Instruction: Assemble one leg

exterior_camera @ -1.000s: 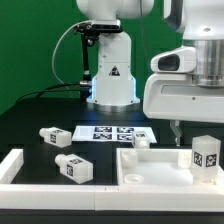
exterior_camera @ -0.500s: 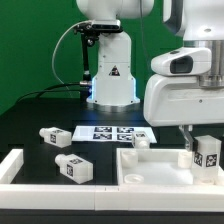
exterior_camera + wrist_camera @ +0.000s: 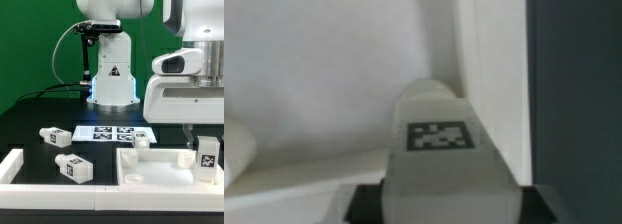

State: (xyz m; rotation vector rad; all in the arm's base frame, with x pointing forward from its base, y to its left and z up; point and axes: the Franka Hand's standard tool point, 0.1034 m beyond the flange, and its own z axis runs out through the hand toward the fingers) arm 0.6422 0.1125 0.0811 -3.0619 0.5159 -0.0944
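Front edge first, exterior view: a low white rail (image 3: 10, 166) runs along the near side of the black table (image 3: 30, 115) and turns up the exterior view's left. Just behind it a loose leg (image 3: 72, 168) lies on its side, tag end facing the cam.

Over to the exterior view's right: big white panel (image 3: 150, 172) w/ raised rims, flat on the table. Above its right part is the gripper (image 3: 205, 142), clamped on the leg (image 3: 207, 156). Leg is upright, tag square to the cam, low end down at rim level. Can't tell if it touches the panel.

Wrist view backs that up: the leg (image 3: 441, 137) sits dead centre, tag up, pinched in the gripper (image 3: 441, 198), w/ a dark finger (image 3: 367, 206) showing beside its base. White panel floor (image 3: 313, 90) lies behind it. A rim runs along one side, dark table past that.

Further back, a small white post (image 3: 141, 141) stands at the panel's far corner; on it or behind it, can't tell. A third leg (image 3: 54, 135) lies on the table, exterior view's left. Beside it is the marker board (image 3: 115, 132), flat. Farthest back: the arm's base (image 3: 111, 75), cable, green backdrop (image 3: 30, 45).
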